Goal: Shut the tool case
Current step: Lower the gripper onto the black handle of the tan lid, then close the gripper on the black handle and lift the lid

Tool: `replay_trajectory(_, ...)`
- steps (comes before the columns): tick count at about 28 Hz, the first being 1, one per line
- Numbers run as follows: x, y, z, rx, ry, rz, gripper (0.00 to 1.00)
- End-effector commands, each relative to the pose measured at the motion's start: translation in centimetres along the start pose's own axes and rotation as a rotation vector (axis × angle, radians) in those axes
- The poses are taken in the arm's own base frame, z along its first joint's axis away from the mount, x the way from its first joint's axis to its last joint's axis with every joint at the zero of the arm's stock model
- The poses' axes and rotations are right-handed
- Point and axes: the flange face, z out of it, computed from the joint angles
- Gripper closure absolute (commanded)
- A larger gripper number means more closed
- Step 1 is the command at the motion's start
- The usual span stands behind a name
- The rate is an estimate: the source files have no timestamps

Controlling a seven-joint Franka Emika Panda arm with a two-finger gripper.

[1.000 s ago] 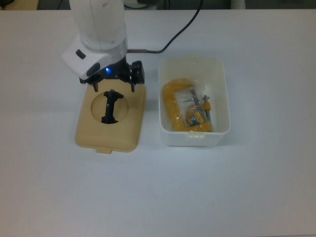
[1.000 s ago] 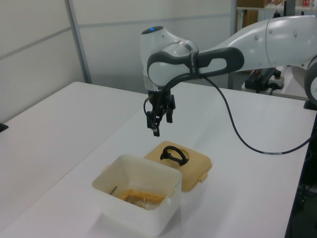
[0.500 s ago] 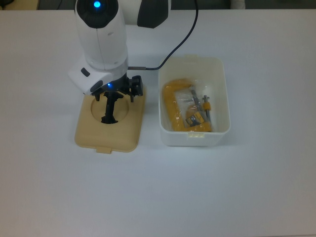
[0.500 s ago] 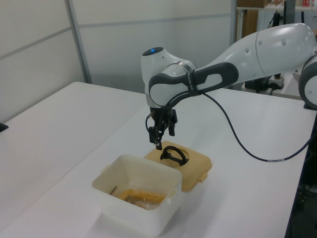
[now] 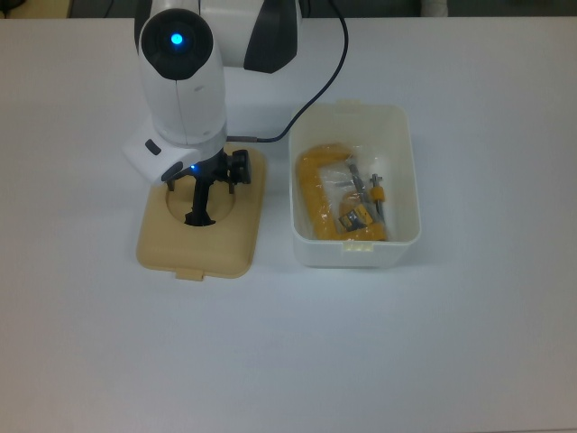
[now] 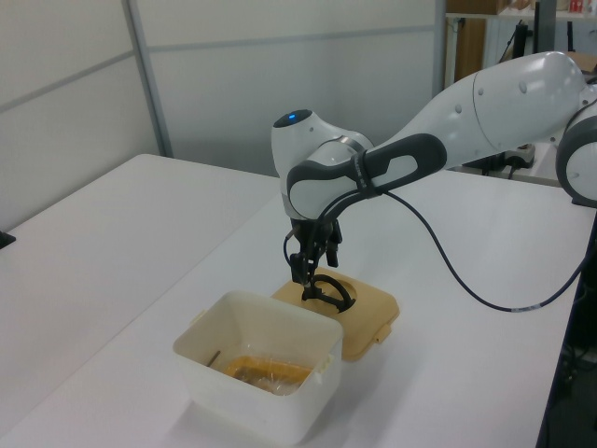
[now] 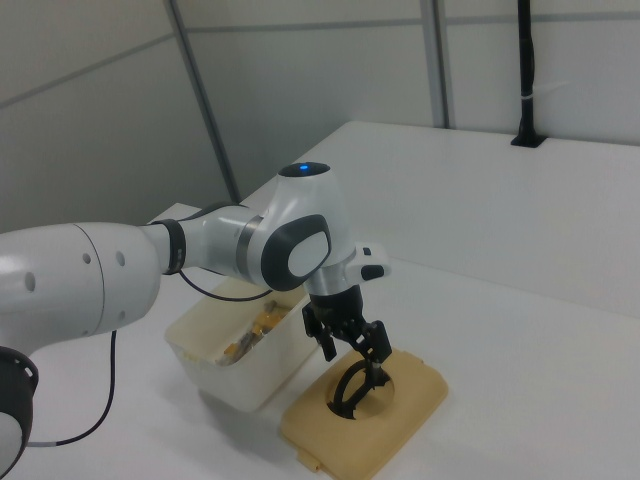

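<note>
Top view: the black claw [image 5: 206, 173] hangs with fingers spread around the black handle [image 5: 200, 197] of the beige rounded-rectangle plastic lid [image 5: 204, 219], lying on the white tabletop [image 5: 361, 343] beside the open translucent white tub [image 5: 354, 185]. Lid ungrasped; closing remains.

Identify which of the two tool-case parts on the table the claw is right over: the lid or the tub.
The beige lid: the claw hangs at its black handle. The white tub sits apart.
</note>
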Motion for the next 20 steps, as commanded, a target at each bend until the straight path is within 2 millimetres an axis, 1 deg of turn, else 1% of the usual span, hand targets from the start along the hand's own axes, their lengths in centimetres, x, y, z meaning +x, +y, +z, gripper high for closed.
replay_trajectory(1,-0.46,0.19,0.19,-0.020,0.017,0.011,0.04)
replay_trajectory(2,-0.48,0.20,0.20,-0.022,0.015,0.010,0.06)
replay_trajectory(4,-0.48,0.20,0.20,-0.022,0.015,0.010,0.13)
replay_trajectory(5,-0.48,0.20,0.20,-0.022,0.015,0.010,0.24)
replay_trajectory(10,-0.54,0.41,0.14,-0.022,0.013,0.013,0.52)
replay_trajectory(11,-0.55,0.70,0.16,-0.022,0.013,0.018,0.63)
replay_trajectory(16,-0.58,0.81,0.18,-0.022,0.011,0.020,0.86)
replay_trajectory(17,-0.60,0.92,0.05,-0.022,0.011,0.021,0.94)
replay_trajectory(19,-0.63,1.03,-0.03,-0.022,0.011,0.023,1.00)
replay_trajectory(20,-0.65,1.03,-0.02,-0.022,0.009,0.023,1.00)
